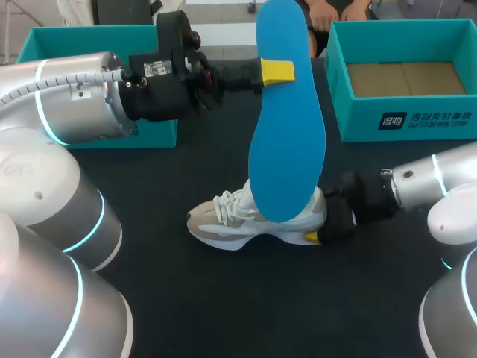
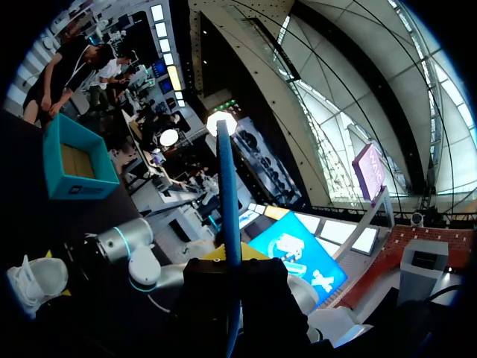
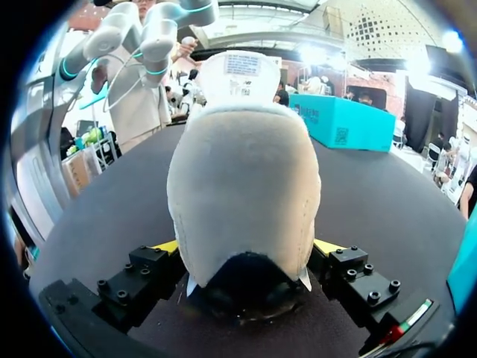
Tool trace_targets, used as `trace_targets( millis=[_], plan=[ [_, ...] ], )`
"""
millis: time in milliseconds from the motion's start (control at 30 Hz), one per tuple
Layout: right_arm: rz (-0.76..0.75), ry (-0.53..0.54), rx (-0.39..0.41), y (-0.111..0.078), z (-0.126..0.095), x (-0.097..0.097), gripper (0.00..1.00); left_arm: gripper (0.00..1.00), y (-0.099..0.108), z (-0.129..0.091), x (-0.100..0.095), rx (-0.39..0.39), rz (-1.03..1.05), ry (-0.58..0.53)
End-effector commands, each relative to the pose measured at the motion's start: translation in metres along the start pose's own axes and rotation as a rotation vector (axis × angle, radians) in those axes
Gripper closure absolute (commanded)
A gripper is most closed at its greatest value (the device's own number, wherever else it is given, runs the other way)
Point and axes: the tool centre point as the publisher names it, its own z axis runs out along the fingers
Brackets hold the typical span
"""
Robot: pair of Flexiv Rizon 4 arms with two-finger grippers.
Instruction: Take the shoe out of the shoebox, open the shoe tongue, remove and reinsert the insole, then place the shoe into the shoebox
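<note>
A blue insole (image 1: pixel 287 112) hangs upright over the table, with my left gripper (image 1: pixel 276 72) shut on its upper part. In the left wrist view the insole (image 2: pixel 227 194) shows edge-on, rising from between that gripper's (image 2: pixel 227 261) fingers. Below it a white and beige shoe (image 1: pixel 246 220) stands on the black table, toe to the left. My right gripper (image 1: pixel 322 227) is at the shoe's heel. In the right wrist view the heel (image 3: pixel 242 179) sits between the wide-open fingers of that gripper (image 3: pixel 246 250), a yellow tip on either side.
A teal shoebox (image 1: pixel 402 123) with a brown cardboard bottom stands at the back right. A second teal box (image 1: pixel 45 37) stands at the back left, partly behind my left arm. The black table in front of the shoe is bare.
</note>
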Motion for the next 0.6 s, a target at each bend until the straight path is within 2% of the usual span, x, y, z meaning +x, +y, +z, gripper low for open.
trace_targets(
  millis=[33, 267, 600],
  plan=[
    [0.004, -0.003, 0.027, 0.005, -0.01, 0.004, 0.0, 1.0, 0.002, 0.001, 0.0, 0.003, 0.0, -0.001],
    [0.009, -0.009, 0.092, 0.015, -0.02, 0.006, 0.0, 1.0, 0.002, 0.001, 0.0, 0.003, 0.0, -0.001],
    [0.058, -0.047, 0.253, 0.033, -0.043, 0.016, 0.0, 1.0, 0.002, 0.001, 0.0, 0.003, 0.0, -0.001]
  ],
)
